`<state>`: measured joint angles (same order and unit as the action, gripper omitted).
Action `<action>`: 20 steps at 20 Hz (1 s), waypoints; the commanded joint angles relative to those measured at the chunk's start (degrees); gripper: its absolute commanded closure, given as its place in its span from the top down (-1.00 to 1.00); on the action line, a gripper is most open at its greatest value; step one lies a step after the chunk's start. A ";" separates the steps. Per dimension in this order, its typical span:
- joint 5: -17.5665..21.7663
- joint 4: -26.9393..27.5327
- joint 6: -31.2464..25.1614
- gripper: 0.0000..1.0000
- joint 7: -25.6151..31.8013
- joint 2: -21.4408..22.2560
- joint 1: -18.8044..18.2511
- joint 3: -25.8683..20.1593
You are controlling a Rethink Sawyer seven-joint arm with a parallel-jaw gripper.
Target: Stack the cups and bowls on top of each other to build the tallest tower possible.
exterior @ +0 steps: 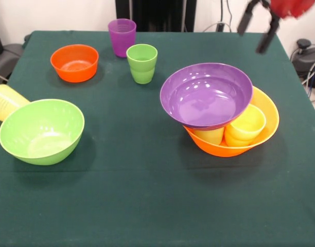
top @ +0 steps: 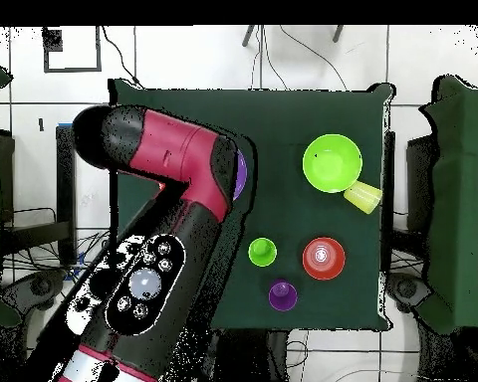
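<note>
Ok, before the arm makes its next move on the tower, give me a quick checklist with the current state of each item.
1. Gripper open and empty: ok, raised at the top right.
2. Glossy purple plastic bowl level on the yellow cups: not ok, it tilts.
3. Large yellow-orange base bowl upright: ok.
4. Lime green ribbed cup and purple tumbler upright, free: ok.
5. Pale yellow cup upright: not ok, on its side against the deep lime green bowl.
6. Small orange bowl free: ok.
</note>
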<state>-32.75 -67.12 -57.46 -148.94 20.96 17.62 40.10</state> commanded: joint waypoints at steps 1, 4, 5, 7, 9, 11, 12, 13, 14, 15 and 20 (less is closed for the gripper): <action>6.13 2.37 -12.25 1.00 6.11 5.35 -5.03 -5.76; 7.53 3.21 -13.31 1.00 7.39 6.32 -6.58 -6.23; 8.06 3.41 -13.49 1.00 7.77 6.57 -7.06 -6.51; 9.02 3.38 -13.15 1.00 8.99 6.88 -8.27 -7.20; 10.06 2.88 -12.11 1.00 10.44 7.12 -9.62 -8.18; 10.94 2.00 -10.78 1.00 11.66 7.41 -10.75 -9.15; 11.38 1.42 -9.94 1.00 12.17 7.59 -11.23 -9.59; 11.81 0.78 -8.98 1.00 12.53 7.76 -11.64 -10.10; 12.23 0.14 -8.02 1.00 12.89 7.92 -12.06 -10.60; 12.69 -0.35 -7.03 1.00 13.05 7.98 -12.41 -11.04; 14.68 -0.90 -4.27 1.00 12.96 7.69 -13.89 -13.08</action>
<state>-23.69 -64.73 -65.47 -148.92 30.38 4.99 37.41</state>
